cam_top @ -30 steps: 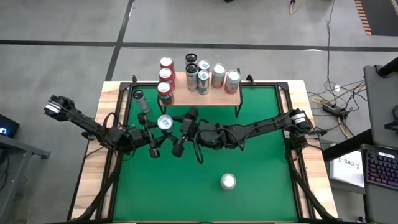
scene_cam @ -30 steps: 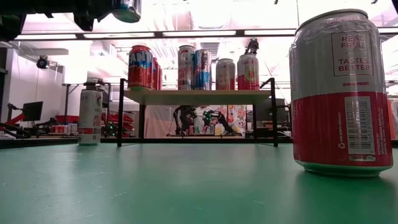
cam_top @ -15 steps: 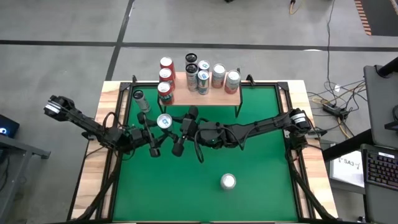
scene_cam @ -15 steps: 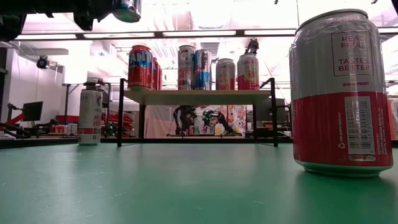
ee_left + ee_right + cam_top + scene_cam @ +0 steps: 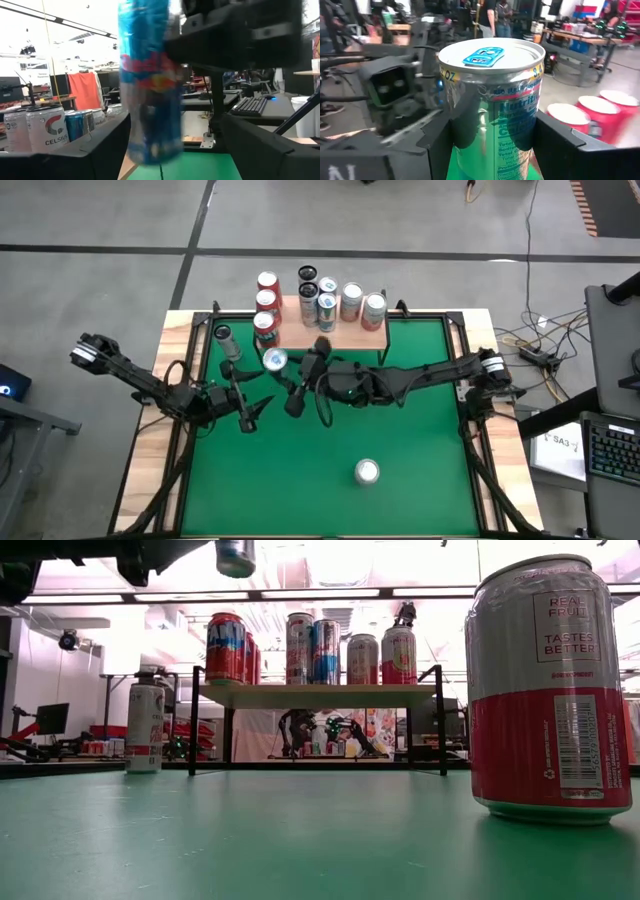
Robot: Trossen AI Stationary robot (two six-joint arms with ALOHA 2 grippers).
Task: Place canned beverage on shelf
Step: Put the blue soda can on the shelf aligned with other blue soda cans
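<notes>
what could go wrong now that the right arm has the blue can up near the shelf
1. The right gripper holds the blue can in the air, so a weak grip could drop it onto the green table.
2. The shelf is already crowded with cans, and the red cans stand at its near-left end, so the incoming can could knock one off.
3. The left gripper sits open close by; the arms could collide.
</notes>
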